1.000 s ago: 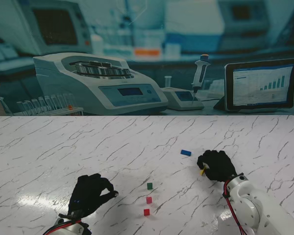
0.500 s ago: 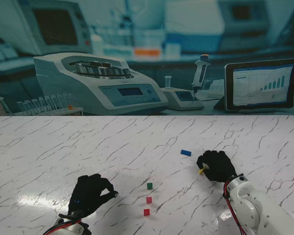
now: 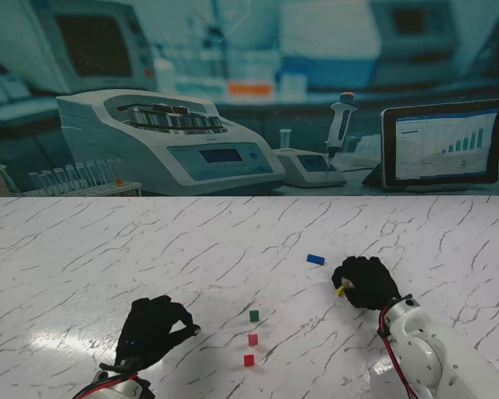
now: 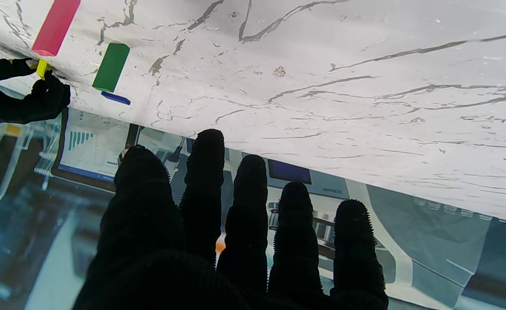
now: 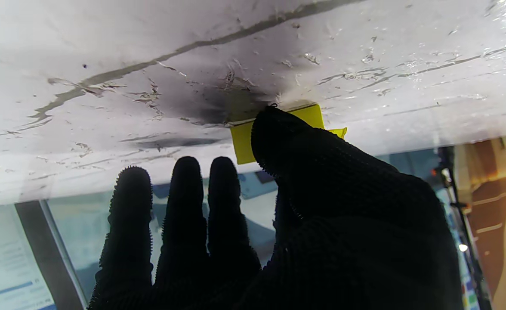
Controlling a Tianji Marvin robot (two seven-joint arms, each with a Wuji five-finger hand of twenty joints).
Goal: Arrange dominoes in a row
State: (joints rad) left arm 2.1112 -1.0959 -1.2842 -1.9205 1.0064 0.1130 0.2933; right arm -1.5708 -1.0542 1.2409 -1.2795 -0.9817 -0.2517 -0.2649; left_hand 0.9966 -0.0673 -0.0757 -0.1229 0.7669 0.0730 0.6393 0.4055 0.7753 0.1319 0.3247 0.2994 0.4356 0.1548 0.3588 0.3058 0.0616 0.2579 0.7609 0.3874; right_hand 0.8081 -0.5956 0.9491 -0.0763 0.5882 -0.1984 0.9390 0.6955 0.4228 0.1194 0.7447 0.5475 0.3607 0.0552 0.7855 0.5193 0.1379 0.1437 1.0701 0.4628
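White marble table [image 3: 108, 249] carries three standing dominoes: green [image 3: 254, 316], pink [image 3: 253, 339], red [image 3: 249, 360]. Right hand [image 3: 366, 283] pinches a yellow domino [image 3: 343, 290]; left hand [image 3: 154, 328] is empty, fingers apart.

white marble table [image 3: 108, 249] grey-veined; dominoes yellow [image 5: 279, 129], blue [image 3: 315, 259], green [image 3: 254, 316], red [image 3: 249, 360]; black gloved hands [image 3: 154, 328].

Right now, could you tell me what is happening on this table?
The robot is lining up dominoes. Its right hand pinches a yellow domino just over the marble table. Three dominoes already stand in a short line near the middle: a green domino farthest from me, then a pink domino, then a red domino nearest. A blue domino lies flat beside the right hand. The left hand holds nothing and hangs near the line.
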